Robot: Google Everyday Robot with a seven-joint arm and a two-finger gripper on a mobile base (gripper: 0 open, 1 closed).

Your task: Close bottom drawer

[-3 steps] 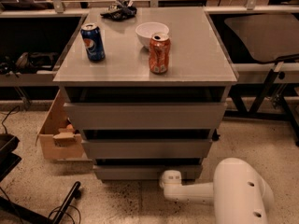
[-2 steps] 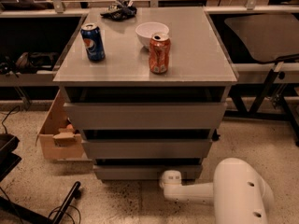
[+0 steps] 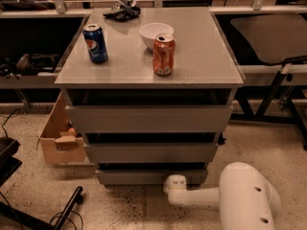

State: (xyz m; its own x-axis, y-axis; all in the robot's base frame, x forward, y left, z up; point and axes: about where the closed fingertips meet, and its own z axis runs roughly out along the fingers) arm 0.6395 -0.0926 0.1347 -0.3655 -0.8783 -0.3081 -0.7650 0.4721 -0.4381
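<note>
The grey cabinet (image 3: pixel 148 66) has three drawers stacked one above another. The bottom drawer (image 3: pixel 144 177) is the lowest and narrowest, with a slim flat front just above the floor. A dark gap shows above its front panel. My white arm (image 3: pixel 240 198) reaches in from the bottom right along the floor. My gripper (image 3: pixel 174 180) is at the arm's rounded end, right against the bottom drawer's front, right of its middle. The gripper itself is hidden behind the wrist.
On the cabinet top stand a blue Pepsi can (image 3: pixel 96 43), an orange can (image 3: pixel 163 54), a white bowl (image 3: pixel 154 32) and a dark bundle (image 3: pixel 122 11). A cardboard box (image 3: pixel 60 140) sits left of the cabinet. A black stand (image 3: pixel 67 210) lies at the bottom left.
</note>
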